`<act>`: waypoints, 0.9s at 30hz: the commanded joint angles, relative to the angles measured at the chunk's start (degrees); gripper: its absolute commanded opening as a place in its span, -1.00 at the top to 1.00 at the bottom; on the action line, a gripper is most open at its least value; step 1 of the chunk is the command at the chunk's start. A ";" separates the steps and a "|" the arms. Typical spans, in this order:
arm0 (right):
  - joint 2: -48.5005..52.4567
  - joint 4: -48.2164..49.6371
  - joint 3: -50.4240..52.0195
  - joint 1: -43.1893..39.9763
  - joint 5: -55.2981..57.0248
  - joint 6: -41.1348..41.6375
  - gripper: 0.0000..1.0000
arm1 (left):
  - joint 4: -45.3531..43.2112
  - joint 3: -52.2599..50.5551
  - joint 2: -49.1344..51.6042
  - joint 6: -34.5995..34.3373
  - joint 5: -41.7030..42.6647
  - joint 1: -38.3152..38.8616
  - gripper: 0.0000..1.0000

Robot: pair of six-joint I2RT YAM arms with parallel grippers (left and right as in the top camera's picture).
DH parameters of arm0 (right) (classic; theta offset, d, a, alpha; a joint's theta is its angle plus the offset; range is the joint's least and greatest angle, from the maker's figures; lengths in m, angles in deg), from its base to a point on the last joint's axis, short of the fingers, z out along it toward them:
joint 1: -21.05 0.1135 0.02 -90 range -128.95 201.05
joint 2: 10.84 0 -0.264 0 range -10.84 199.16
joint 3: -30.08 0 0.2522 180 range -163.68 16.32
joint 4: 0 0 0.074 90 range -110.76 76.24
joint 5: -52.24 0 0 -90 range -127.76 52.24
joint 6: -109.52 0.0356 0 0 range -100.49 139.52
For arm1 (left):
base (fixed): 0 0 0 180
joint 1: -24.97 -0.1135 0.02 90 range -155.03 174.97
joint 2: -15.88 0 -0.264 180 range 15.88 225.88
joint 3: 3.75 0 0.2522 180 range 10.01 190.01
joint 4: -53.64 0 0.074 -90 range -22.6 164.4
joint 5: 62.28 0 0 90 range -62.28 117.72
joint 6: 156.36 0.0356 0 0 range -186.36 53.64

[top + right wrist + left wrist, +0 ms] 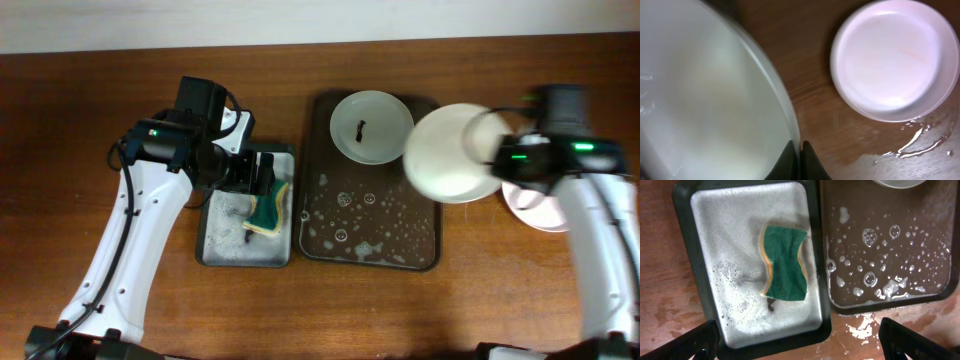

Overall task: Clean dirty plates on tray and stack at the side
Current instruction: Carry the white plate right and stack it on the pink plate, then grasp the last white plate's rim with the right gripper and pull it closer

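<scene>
The dark brown tray (318,215) lies at mid table, wet with suds. One white plate (371,126) with a small dark smear sits at its far end. My right gripper (799,150) is shut on the rim of a second white plate (455,153) and holds it lifted over the tray's right edge; it fills the left of the right wrist view (705,100). A third white plate (895,57) rests on the table to the right, also partly seen overhead (535,212). My left gripper (800,342) is open and empty over the sponge tray.
A small grey-black sponge tray (215,250) with foam stands left of the brown tray and holds a green and yellow sponge (785,262). Water is spilled on the wooden table near the resting plate (912,142) and by the trays (865,330).
</scene>
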 commanded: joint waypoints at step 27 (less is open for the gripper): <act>11.87 12.52 -2.73 9.14 -10.43 -14.03 -0.48 | -0.04 0.17 0.15 0.28 0.22 -0.37 -0.99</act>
